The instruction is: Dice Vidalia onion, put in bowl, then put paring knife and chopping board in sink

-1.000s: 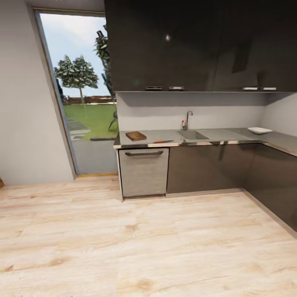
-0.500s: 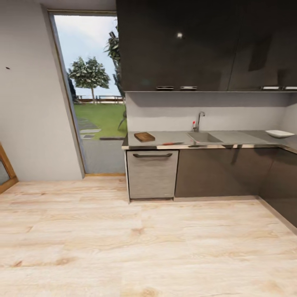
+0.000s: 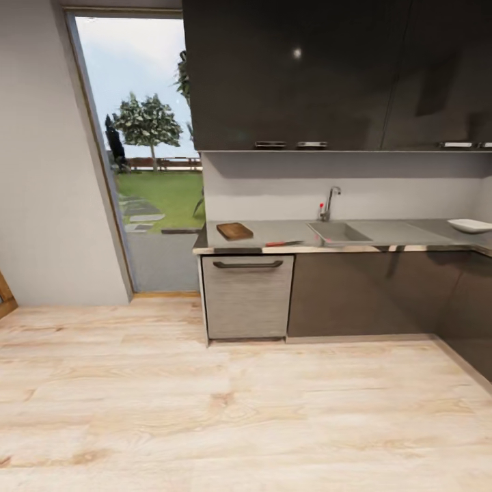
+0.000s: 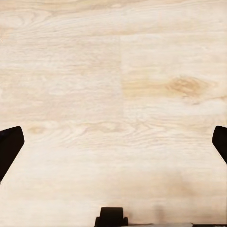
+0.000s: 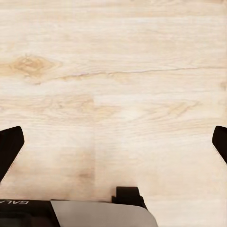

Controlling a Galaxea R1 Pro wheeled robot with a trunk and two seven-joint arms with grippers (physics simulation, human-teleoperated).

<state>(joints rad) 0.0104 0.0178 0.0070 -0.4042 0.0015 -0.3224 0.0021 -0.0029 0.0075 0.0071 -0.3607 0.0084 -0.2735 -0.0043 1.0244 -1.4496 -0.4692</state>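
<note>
Across the room a grey countertop (image 3: 410, 234) runs over dark cabinets. The steel sink (image 3: 338, 233) is set into it, with its tap (image 3: 330, 202) behind. Its inside is hidden from here, so the Vidalia onion does not show. The brown chopping board (image 3: 234, 231) lies at the counter's left end. The red-handled paring knife (image 3: 283, 243) lies near the front edge between board and sink. The white bowl (image 3: 469, 225) sits far right. My left gripper (image 4: 113, 144) and right gripper (image 5: 113, 144) both hang open over bare wood floor, fingers spread wide apart.
A steel-fronted dishwasher (image 3: 247, 296) stands under the board. Dark wall cabinets (image 3: 307, 75) hang above. A tall glass door (image 3: 140, 157) to a garden is at the left. Light wood floor (image 3: 225, 410) lies between me and the counter, whose run turns toward me at the right.
The head view has shifted between frames, so the camera has moved; the counter now looks slightly nearer and lower in frame. The things on the counter have not moved.
</note>
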